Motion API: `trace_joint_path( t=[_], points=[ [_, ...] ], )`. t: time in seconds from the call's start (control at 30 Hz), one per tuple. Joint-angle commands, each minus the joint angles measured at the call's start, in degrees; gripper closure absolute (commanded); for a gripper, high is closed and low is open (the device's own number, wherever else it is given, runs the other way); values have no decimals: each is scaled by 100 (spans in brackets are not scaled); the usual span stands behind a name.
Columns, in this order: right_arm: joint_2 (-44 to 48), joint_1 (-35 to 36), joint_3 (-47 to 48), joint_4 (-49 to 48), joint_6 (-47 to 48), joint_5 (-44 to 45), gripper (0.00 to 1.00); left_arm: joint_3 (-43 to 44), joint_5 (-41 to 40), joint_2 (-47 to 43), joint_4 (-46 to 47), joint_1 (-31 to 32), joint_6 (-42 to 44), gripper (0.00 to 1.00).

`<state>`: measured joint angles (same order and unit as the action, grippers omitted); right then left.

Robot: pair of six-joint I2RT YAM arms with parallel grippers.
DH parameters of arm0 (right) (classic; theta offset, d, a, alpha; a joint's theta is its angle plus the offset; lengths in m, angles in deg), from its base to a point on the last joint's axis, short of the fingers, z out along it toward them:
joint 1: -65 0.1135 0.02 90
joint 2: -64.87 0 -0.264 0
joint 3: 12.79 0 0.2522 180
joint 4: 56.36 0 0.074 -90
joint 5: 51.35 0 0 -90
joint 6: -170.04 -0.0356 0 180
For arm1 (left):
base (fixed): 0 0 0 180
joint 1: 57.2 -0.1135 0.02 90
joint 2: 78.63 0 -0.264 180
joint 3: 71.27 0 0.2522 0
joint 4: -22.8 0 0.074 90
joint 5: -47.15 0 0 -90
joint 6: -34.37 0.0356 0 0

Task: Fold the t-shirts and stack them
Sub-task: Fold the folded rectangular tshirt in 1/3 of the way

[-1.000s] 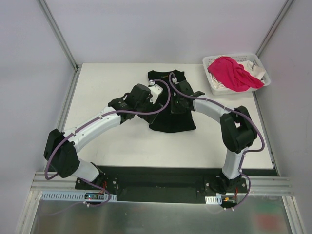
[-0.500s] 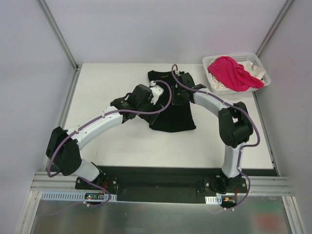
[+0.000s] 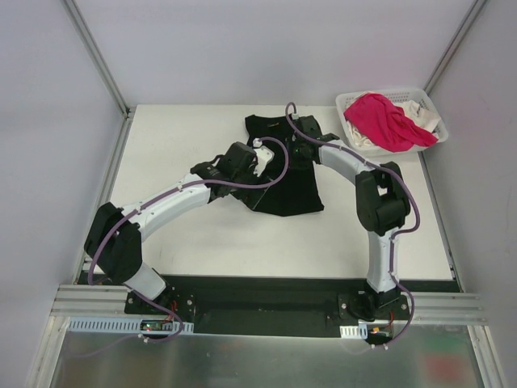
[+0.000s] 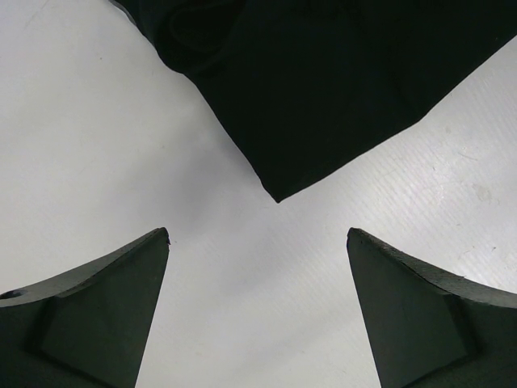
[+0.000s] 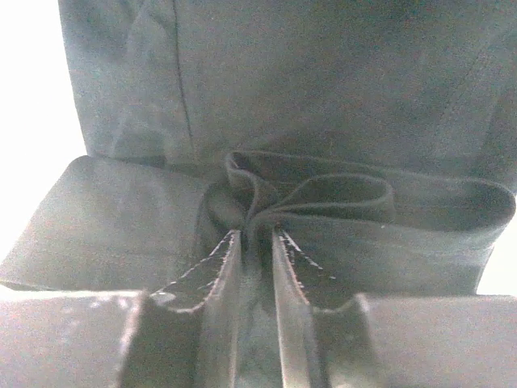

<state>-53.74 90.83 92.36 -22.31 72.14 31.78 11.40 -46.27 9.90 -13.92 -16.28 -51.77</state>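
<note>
Mid-fold: right gripper [image 5: 256,242] pinches a pleat on the black t-shirt [image 3: 287,190], left gripper [image 4: 257,234] spread wide beside it; next, probably a clean release.

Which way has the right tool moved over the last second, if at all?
Yes. In the top view the right tool has moved upward, closer to the white basket, still over the black t-shirt.

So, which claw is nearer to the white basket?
Right. The right claw is on the black t-shirt, left of the basket; the left claw is farther left.
</note>
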Motion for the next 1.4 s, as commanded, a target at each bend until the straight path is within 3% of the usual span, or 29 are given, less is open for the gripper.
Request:
trace_joint_path(
  t=[0.0, 0.17, 0.47, 0.7, 0.9, 1.03, 1.13, 1.37],
  points=[
    [-48, -69, 177, -34, 17, 28, 73, 211, 131, 15, 72, 38, 1, 9],
    [-180, -174, 334, 80, 43, 107, 58, 211, 149, 41, 90, 38, -95, 9],
    [56, -525, 476, 186, 96, 143, 57, 352, 464, 94, 187, 38, -280, 10],
    [838, -657, 81, 264, 263, 74, 56, 448, 728, 199, 283, 47, -377, 11],
    [1769, -447, -824, 98, 175, -166, 56, 404, 983, 340, 389, 47, -377, 11],
    [2096, -35, -1106, 106, 184, -165, 56, 387, 581, 288, 398, 65, -377, 11],
    [1982, 72, -1098, 62, 158, -130, 56, 422, 79, 121, 398, 65, -377, 11],
    [1429, 195, -737, 27, 96, -270, 56, 457, -115, -266, 398, 56, -518, 10]
  ],
)
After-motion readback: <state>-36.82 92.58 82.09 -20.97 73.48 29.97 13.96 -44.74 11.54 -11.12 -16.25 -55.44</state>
